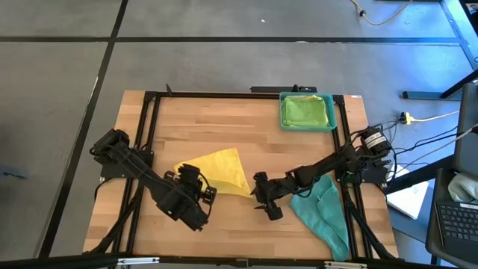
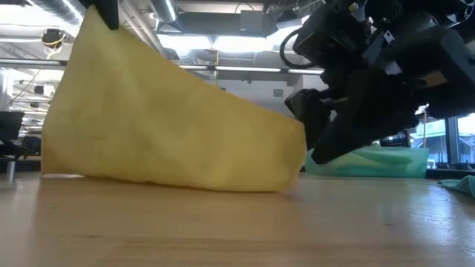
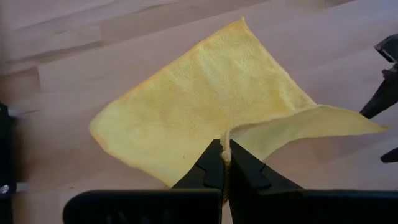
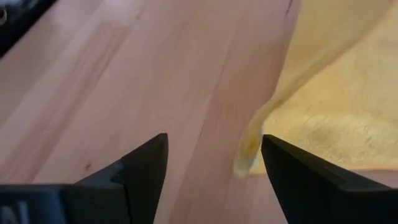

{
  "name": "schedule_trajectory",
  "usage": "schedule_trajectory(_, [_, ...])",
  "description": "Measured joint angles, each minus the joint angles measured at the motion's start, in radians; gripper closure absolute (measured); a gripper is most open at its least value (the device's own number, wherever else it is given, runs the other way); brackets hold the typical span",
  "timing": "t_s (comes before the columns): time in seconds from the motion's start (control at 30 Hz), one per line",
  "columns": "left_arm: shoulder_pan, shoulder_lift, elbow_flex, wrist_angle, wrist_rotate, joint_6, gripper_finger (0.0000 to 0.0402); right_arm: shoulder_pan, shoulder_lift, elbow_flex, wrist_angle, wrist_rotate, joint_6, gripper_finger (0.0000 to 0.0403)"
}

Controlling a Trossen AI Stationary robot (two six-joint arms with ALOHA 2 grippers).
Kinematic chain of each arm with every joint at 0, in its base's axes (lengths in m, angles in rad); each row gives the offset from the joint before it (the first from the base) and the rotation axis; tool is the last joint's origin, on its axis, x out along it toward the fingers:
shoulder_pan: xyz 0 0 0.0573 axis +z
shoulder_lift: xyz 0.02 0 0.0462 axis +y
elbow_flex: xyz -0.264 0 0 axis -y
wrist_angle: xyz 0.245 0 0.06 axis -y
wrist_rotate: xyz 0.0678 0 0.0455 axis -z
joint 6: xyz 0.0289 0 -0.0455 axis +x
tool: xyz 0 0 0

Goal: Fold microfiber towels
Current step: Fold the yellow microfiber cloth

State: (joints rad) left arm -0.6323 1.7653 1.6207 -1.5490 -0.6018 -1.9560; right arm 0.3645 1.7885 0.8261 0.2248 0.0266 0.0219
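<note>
A yellow microfiber towel (image 1: 220, 170) lies mid-table, with its near corner raised. My left gripper (image 3: 225, 149) is shut on that corner; the high view shows it at the towel's near left (image 1: 200, 187). In the low view the yellow towel (image 2: 171, 126) rises like a tent to the top left. My right gripper (image 1: 258, 197) stands open low at the towel's right corner (image 4: 245, 155), and that corner lies between its fingers (image 4: 149, 162). Whether it touches them I cannot tell. A teal towel (image 1: 323, 211) lies crumpled near the right edge. My left gripper pinches the yellow towel's near corner (image 3: 226, 135) between its two fingers, at their free ends. The fingers slant down from the near left. The corner is lifted clear and the cloth slopes down from it (image 2: 111, 44). The towel's far part (image 3: 205, 81) lies flat on the table.
A teal plastic tray (image 1: 282, 112) holding green cloth (image 1: 306, 110) stands at the far right of the table. A black frame (image 1: 149, 134) runs along the table's left, far and right sides. Bare wood lies at the far left and near the front edge.
</note>
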Motion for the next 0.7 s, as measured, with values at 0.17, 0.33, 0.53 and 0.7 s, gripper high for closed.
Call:
schedule_trajectory(0.17, [-0.009, 0.0, 0.0, 0.0, 0.012, 0.001, 0.0401, 0.0, 0.0, 0.0, 0.065, 0.054, 0.0, 0.0154])
schedule_trajectory(0.33, [-0.022, 0.0, 0.0, -0.003, 0.03, 0.0, 0.0401, 0.0, -0.003, 0.028, 0.031, 0.072, -0.002, 0.0208])
schedule_trajectory(0.53, [-0.031, 0.0, 0.0, -0.011, 0.037, -0.006, 0.0401, -0.009, -0.003, 0.038, -0.108, 0.076, -0.004, 0.0358])
schedule_trajectory(0.7, [-0.032, 0.0, 0.0, -0.01, 0.036, 0.002, 0.0401, -0.035, -0.003, 0.038, -0.162, 0.012, 0.001, 0.0387])
